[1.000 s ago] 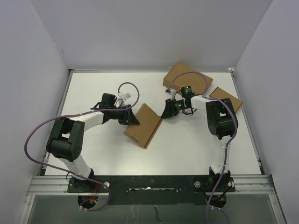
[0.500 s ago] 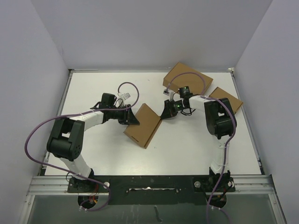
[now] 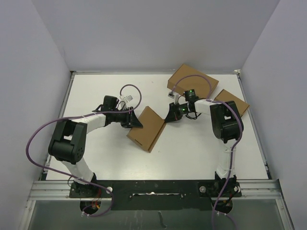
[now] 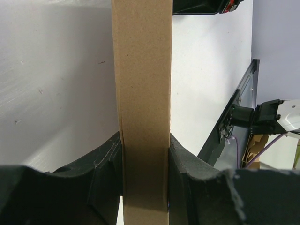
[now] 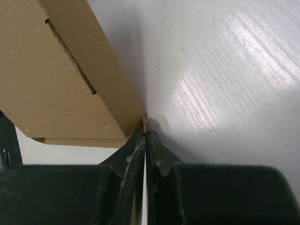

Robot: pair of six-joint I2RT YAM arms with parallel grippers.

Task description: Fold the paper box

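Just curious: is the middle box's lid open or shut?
Shut: the paper box has its lid flat down, left tool clamping it.

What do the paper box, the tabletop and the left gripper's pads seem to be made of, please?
Paper box: matte brown cardboard, seemingly; fibrous face, cut slot. Tabletop: hard white sheet, semi-gloss, maybe laminate or painted; glare and fine streaks. Left gripper pads: black foam or rubber, likely; rough, crumbly edges.

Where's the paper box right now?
Top view, centre: paper box, left gripper clamping its left edge, right gripper shut beside its right corner.
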